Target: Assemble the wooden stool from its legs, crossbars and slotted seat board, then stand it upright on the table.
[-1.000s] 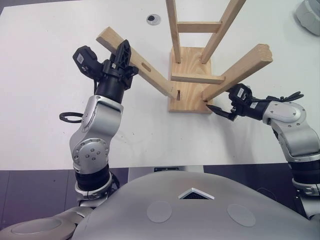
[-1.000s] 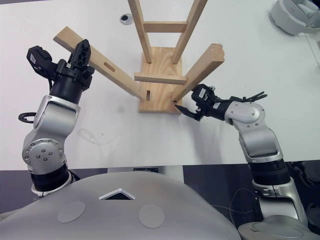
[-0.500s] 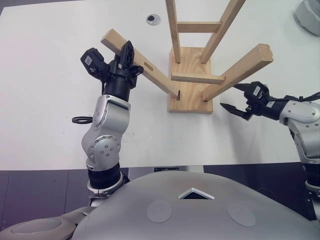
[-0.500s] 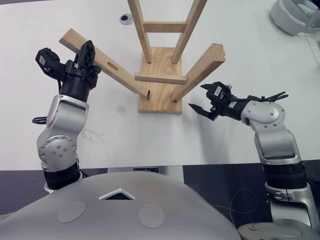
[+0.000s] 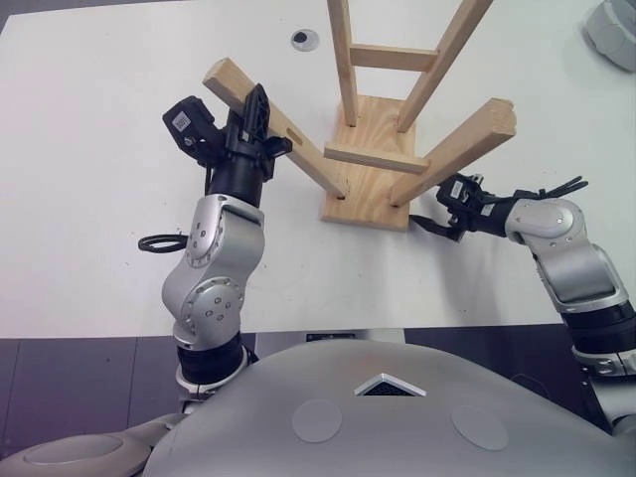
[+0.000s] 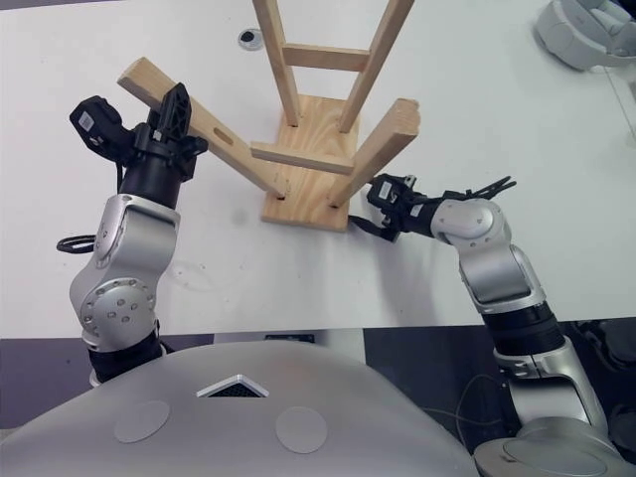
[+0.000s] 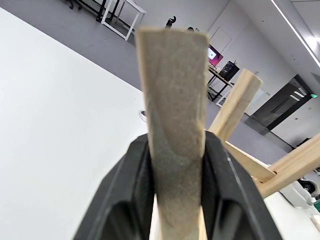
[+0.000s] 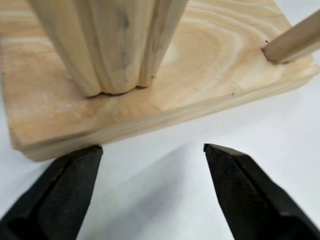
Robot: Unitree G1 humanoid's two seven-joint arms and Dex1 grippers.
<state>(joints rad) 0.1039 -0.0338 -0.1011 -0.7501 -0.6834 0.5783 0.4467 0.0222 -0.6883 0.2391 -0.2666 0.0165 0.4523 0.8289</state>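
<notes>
Your left gripper (image 5: pixel 255 111) clamps the pale wooden leg (image 5: pixel 303 154) at upper left. Your right gripper (image 8: pixel 151 149), jaws apart, sits beside the flat wooden seat board (image 5: pixel 368 194) at centre. A hard tug could unseat that leg.

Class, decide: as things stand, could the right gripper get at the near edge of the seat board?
Probably yes. The right gripper is open right at the seat board edge, with only bare table between them. The leg stands further in, out of the way.
</notes>
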